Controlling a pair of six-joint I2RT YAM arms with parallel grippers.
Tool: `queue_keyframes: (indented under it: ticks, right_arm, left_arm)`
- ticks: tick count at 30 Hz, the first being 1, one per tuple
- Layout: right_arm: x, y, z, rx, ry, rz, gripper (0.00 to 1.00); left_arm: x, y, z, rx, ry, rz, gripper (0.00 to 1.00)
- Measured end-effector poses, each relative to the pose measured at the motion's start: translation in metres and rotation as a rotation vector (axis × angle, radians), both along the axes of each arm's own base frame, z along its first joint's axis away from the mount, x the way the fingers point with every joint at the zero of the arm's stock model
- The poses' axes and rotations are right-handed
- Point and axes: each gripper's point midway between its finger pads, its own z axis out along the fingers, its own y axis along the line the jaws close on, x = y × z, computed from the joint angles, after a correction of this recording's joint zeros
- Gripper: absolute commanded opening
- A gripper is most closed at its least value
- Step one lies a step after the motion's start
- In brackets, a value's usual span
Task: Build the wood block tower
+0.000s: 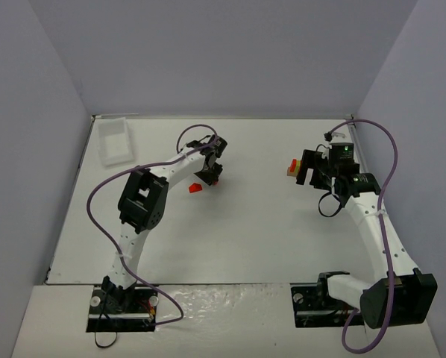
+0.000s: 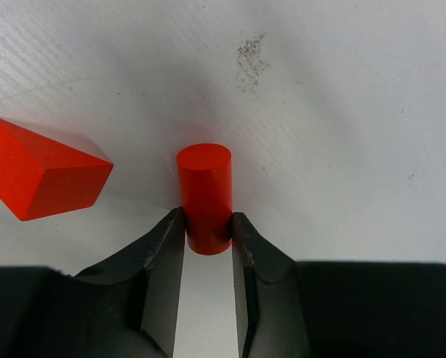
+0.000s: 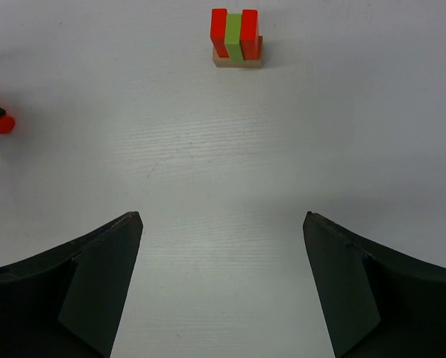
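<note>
Presently, the left gripper [image 2: 208,221] is closed narrowly on a red cylinder [image 2: 204,179], with both fingers pressed against its lower sides. Whether the cylinder rests on the table [image 2: 342,112] cannot be determined. A red wedge-shaped block [image 2: 48,179] lies loose near the cylinder, apart from it. The right gripper [image 3: 223,224] is spread wide and holds nothing. The partly built tower [image 3: 236,37] stands ahead of it on the right half of the table: two red uprights flanking a yellow-green stick, on a tan base. A white tray [image 1: 113,140] sits at the far left corner.
</note>
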Motion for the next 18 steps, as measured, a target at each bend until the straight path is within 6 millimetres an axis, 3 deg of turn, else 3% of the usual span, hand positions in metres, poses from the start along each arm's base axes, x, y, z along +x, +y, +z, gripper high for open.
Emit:
queue_keyframes:
  ticks: [5,12,15,18]
  right_arm:
    - [0.0,0.0,0.0,0.001,0.0,0.002,0.87]
    - [0.0,0.013,0.002,0.048,0.004,0.059,0.86]
    - [0.004,0.022,0.008,0.084,0.003,0.094,0.86]
    - [0.011,0.035,0.019,0.139,-0.007,0.134,0.85]
  left_arm:
    - [-0.002,-0.002,0.0,0.008,0.0,-0.03,0.0]
    - [-0.017,-0.01,0.007,0.119,-0.026,-0.283,0.0]
    - [-0.025,-0.017,0.021,0.191,-0.076,-0.478,0.0]
    - [-0.036,-0.022,0.05,0.237,-0.226,-0.669,0.0]
